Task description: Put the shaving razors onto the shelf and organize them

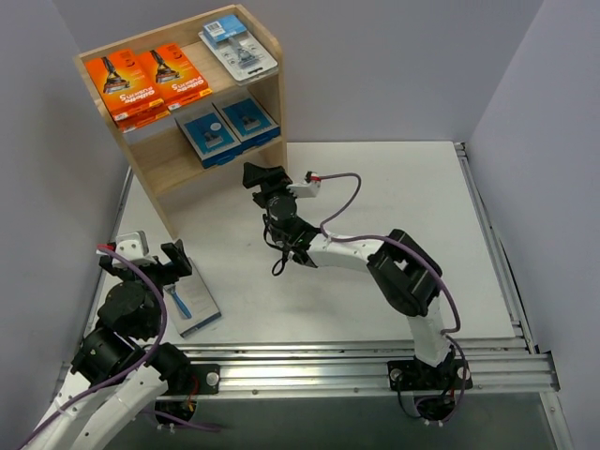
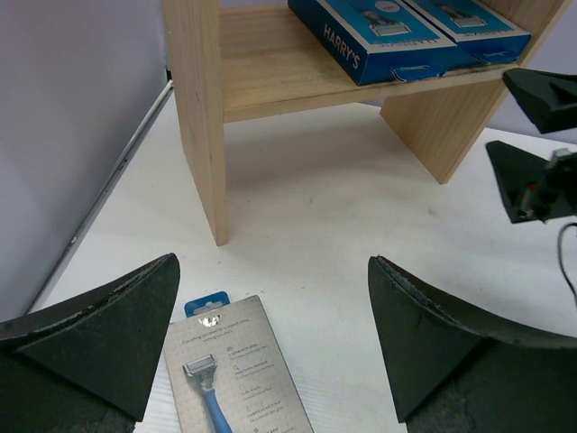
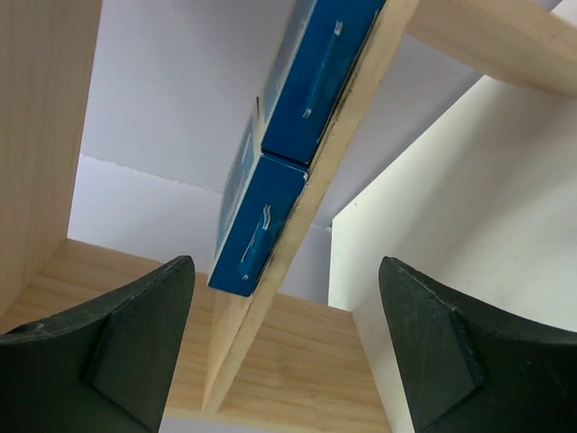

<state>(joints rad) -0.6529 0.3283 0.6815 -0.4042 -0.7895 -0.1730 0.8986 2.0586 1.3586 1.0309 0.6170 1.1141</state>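
Observation:
The wooden shelf (image 1: 157, 169) stands at the back left. Two orange razor boxes (image 1: 145, 80) and a clear blister pack (image 1: 237, 44) lie on its top. Two blue boxes (image 1: 225, 128) lie on the lower tier and also show in the left wrist view (image 2: 379, 36). A grey pack picturing a blue razor (image 1: 194, 307) lies flat on the table at the front left. My left gripper (image 1: 175, 259) is open and empty high above its far end; the pack (image 2: 233, 370) lies between the fingers, nearer the left one. My right gripper (image 1: 264, 176) is open and empty, next to the lower tier's front right corner.
The right wrist view is rolled sideways and shows the lower shelf board (image 3: 297, 262) edge-on with the blue boxes' ends (image 3: 279, 171) on it. The shelf's near left leg (image 2: 203, 117) stands ahead of my left gripper (image 2: 272, 289). Grey walls close in on the left, back and right.

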